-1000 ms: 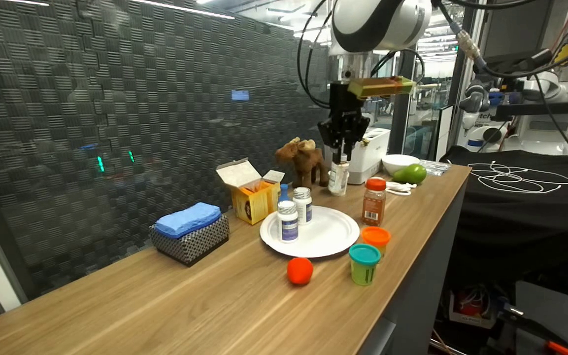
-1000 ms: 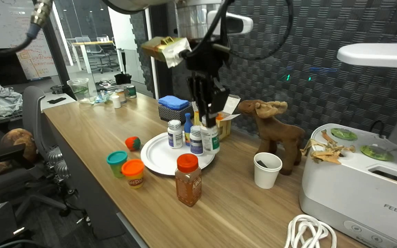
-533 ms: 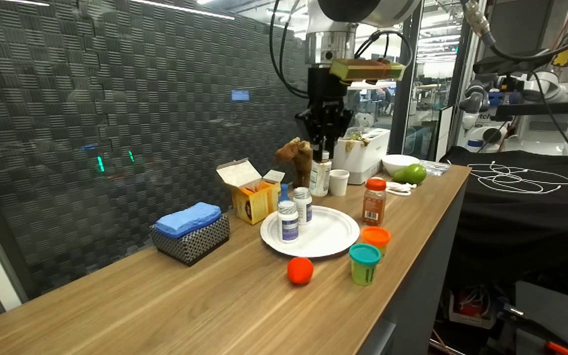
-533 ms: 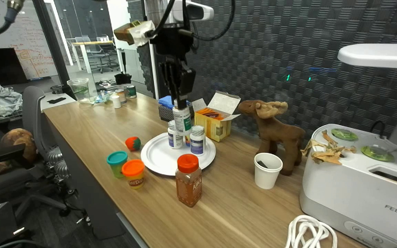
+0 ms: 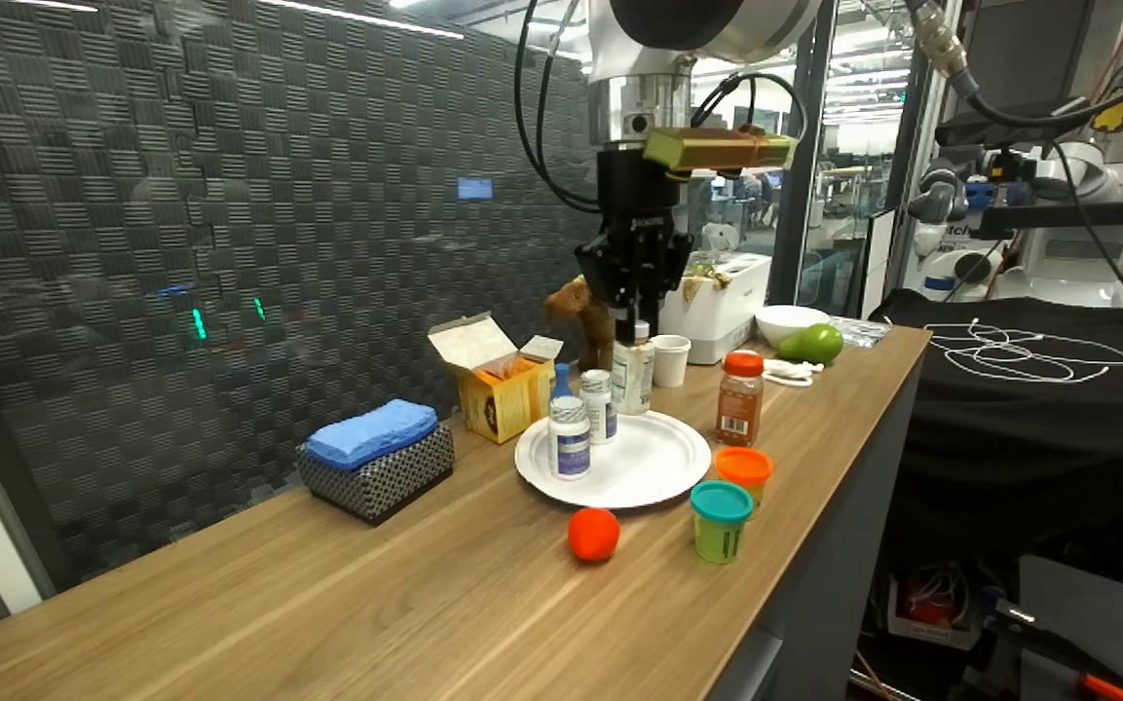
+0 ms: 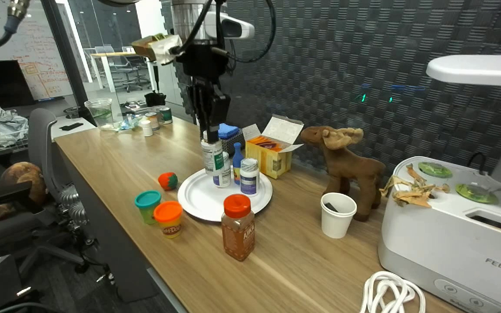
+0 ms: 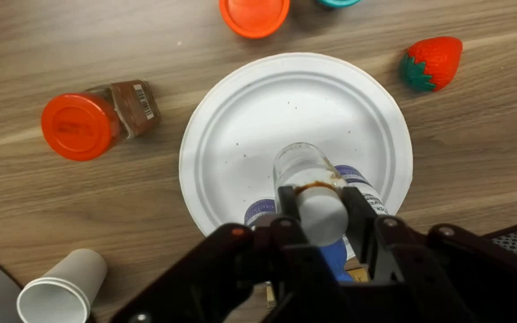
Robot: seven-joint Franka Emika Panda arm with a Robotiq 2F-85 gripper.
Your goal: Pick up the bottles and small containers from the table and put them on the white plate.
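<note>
In an exterior view, "FEED ME" stands on the white indoor planter [image 6: 446,237], well right of the jaws; "Play-Doh" on the orange-lidded yellow tub [image 6: 168,222], below and left of them; lettering beginning "A" on the red-lidded spice jar [image 6: 238,232], below them; its barcode shows in the wrist view, left of the jaws; print on the white-capped bottle [image 6: 213,158] between them is too small to read.

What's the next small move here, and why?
Probably lower the held bottle slowly onto a bare part of the white plate. The gripper has it hanging above the plate, not yet set down, and two pill bottles stand on that plate close by, so drifting sideways could tip one.
</note>
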